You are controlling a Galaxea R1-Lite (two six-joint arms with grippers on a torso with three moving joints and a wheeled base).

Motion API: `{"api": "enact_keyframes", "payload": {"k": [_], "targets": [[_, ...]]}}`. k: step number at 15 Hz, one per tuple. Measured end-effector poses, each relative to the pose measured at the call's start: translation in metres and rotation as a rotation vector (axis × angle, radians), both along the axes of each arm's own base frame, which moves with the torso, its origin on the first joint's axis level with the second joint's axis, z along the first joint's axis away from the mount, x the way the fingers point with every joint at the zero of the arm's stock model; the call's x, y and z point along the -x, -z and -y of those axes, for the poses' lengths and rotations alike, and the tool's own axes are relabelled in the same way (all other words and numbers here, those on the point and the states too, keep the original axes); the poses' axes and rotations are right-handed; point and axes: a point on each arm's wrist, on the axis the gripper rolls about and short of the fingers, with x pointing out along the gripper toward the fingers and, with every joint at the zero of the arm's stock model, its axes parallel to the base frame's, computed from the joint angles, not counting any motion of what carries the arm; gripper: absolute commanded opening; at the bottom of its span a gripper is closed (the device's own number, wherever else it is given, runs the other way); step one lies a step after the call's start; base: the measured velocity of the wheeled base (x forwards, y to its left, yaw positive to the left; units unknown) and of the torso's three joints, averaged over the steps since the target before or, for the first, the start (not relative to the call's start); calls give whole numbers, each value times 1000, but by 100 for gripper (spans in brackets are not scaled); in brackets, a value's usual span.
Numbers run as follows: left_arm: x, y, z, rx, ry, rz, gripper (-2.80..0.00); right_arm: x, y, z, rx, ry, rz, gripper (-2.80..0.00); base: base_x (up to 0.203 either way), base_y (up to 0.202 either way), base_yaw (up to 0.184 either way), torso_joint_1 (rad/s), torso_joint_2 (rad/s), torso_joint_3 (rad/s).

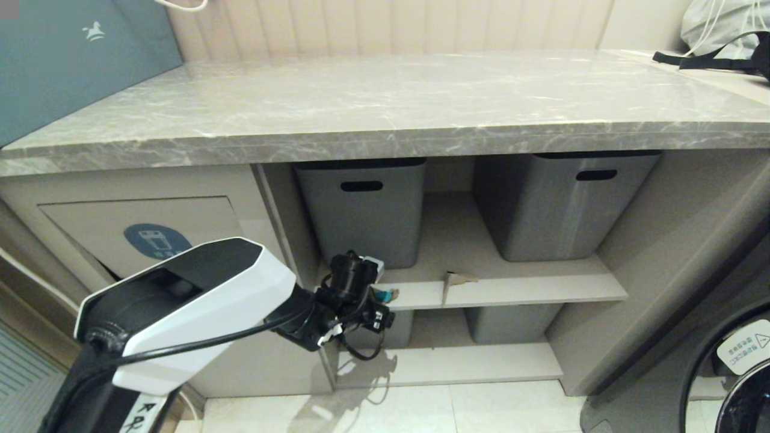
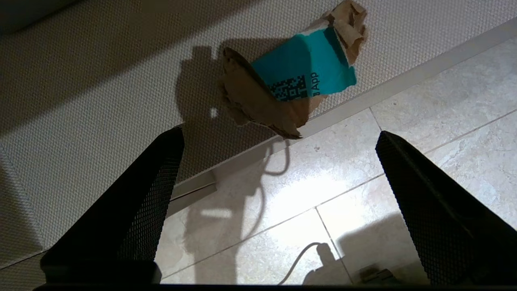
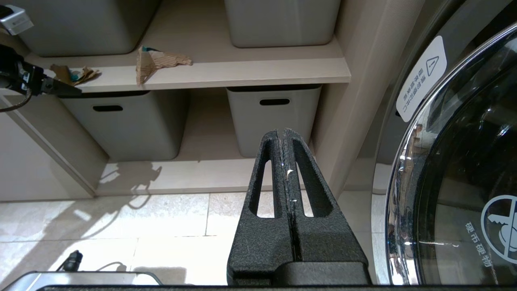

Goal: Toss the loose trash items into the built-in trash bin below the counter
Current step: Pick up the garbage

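Wide marble-look counter (image 1: 385, 102) across the top of the head view, glossy, white-veined. Under it at about 9 o'clock, the beige flap of the built-in trash bin (image 1: 90, 231), blue oval sticker with a white bin icon half hidden by the left arm. Grey tubs (image 1: 361, 213) with slot handles behind, a washer door (image 3: 456, 161) at 3 o'clock.

Left gripper (image 2: 278, 169) out at the front edge of the middle shelf (image 1: 529, 288), jaws spread wide, holding nothing. Crumpled brown paper (image 2: 282, 76) lying at 12 o'clock from the claw in the left wrist view, a touch toward 1, overhanging the shelf lip, not yet between the fingers. Long axis running roughly 7 to 1 o'clock, so skewed across the jaw line. Looks like a short advance forward and a close for the pickup; risk of nudging the scrap off the lip.

Folded cardboard piece (image 1: 455, 279) farther along the shelf, toward 3 o'clock from the paper, well apart. Left arm clearly nearer to both.

Right gripper (image 3: 287, 161) parked low, fingers pressed together, empty.

Readable: "App" in black on the teal patch beside a QR code. Warning label on the washer, characters too small to make out.
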Motion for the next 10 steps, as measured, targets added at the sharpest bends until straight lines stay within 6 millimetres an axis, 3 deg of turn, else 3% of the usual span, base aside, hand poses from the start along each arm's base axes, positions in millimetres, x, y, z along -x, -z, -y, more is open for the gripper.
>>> {"api": "enact_keyframes", "payload": {"k": [9,10], "targets": [[-2,0,-1,4,-4,5,0,0,0,0,0,0,0,-280,0,0,0,0,0,0],[-2,0,-1,5,-4,7,-278,0,0,0,0,0,0,-280,0,0,0,0,0,0]]}}
